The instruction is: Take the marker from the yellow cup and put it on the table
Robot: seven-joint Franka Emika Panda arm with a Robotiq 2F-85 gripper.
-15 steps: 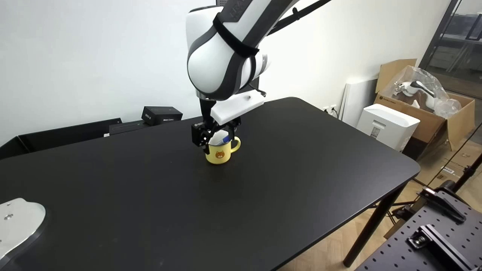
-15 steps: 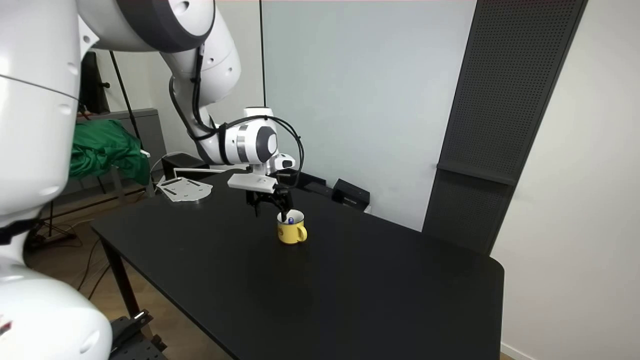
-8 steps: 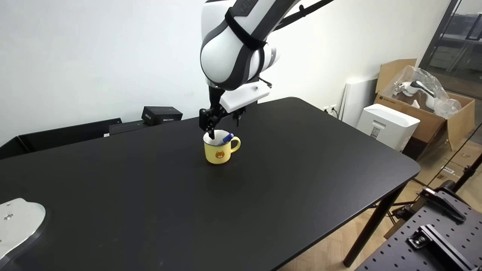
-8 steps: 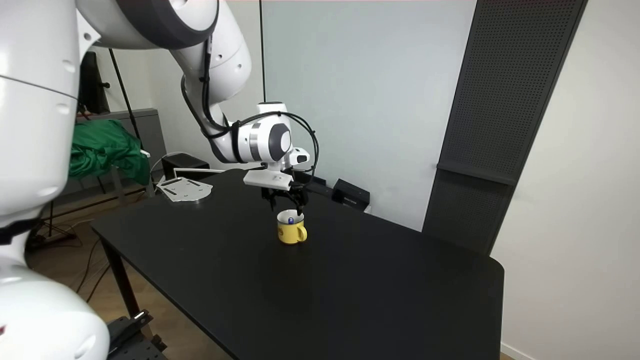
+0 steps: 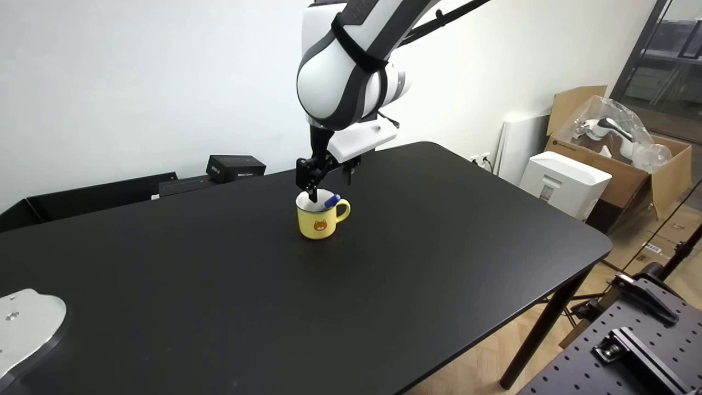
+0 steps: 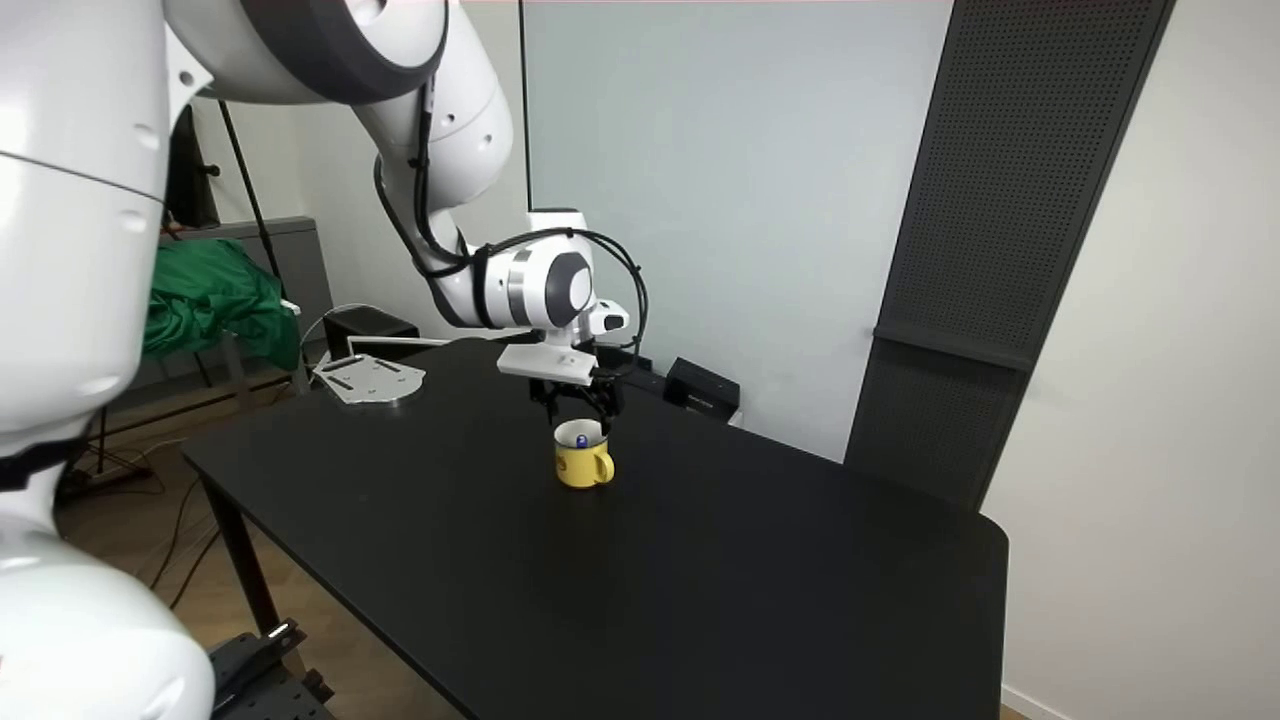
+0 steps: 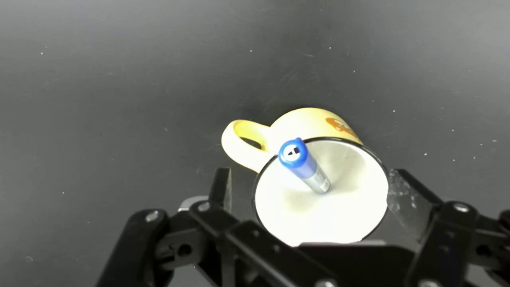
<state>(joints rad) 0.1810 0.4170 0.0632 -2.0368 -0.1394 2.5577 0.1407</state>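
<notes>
The yellow cup point(image 5: 315, 226) stands upright on the black table point(image 5: 247, 307); the cup also shows in an exterior view point(image 6: 576, 468) and in the wrist view point(image 7: 301, 121). The marker point(image 7: 301, 163) leans inside it, blue cap up against the rim near the handle, its grey body going down into the cup. The marker's blue end also shows in both exterior views point(image 5: 332, 202) point(image 6: 582, 441). My gripper point(image 7: 312, 183) is open and empty above the cup, with its fingers on either side of the cup's mouth in the wrist view. Its base hides part of the near rim there.
Black boxes point(image 5: 236, 167) stand along the wall behind the table. A pale metal plate point(image 6: 370, 378) lies at one end of the table and also shows in an exterior view point(image 5: 30, 323). A dark perforated board point(image 5: 630, 340) stands beyond the table's edge.
My gripper has risen from low around the cup's rim and shifted right in both exterior views, with little motion over the last half second. The cup and marker look unmoved.
</notes>
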